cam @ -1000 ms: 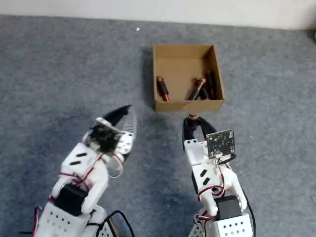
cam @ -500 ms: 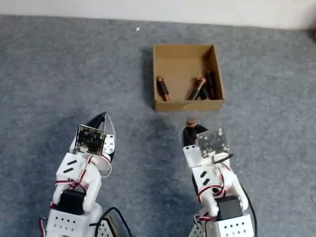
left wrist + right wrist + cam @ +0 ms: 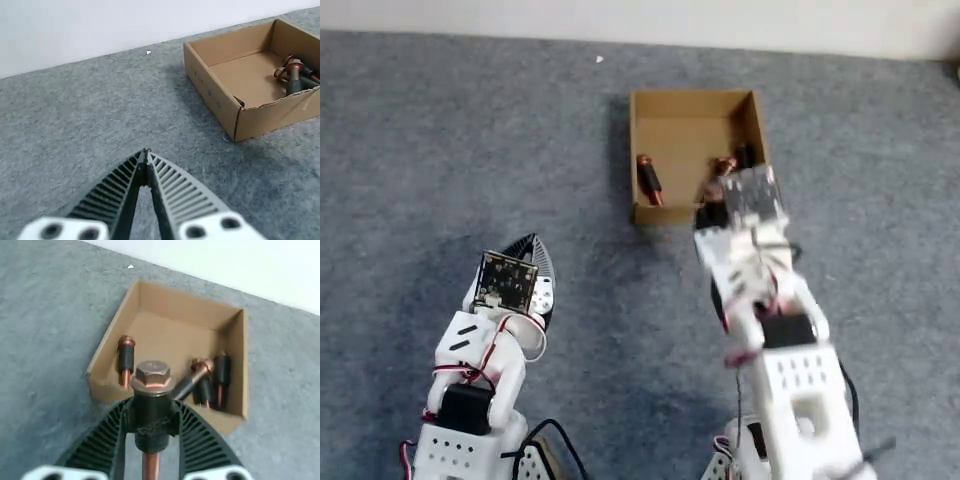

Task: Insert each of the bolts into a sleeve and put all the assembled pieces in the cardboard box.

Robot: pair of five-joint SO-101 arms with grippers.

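Note:
My right gripper (image 3: 150, 420) is shut on an assembled piece (image 3: 151, 410), a copper bolt in a black sleeve, held upright just before the near wall of the cardboard box (image 3: 165, 337). From above, that gripper (image 3: 715, 205) hangs at the box's (image 3: 695, 215) near wall, right of its middle. One assembled piece (image 3: 649, 178) lies at the left inside the box and several more (image 3: 732, 172) lie at the right. My left gripper (image 3: 146, 167) is shut with nothing in it, low over the carpet, well to the box's (image 3: 220, 100) near left; seen from above it (image 3: 532, 245) is drawn back.
Grey carpet (image 3: 470, 150) covers the whole table, and a pale wall (image 3: 640, 18) runs along the far edge. A small white fleck (image 3: 599, 60) lies on the carpet beyond the box.
The right arm has moved a little forward with the assembled piece, from just in front of the box to its near wall. The left arm drew back earlier and now holds still.

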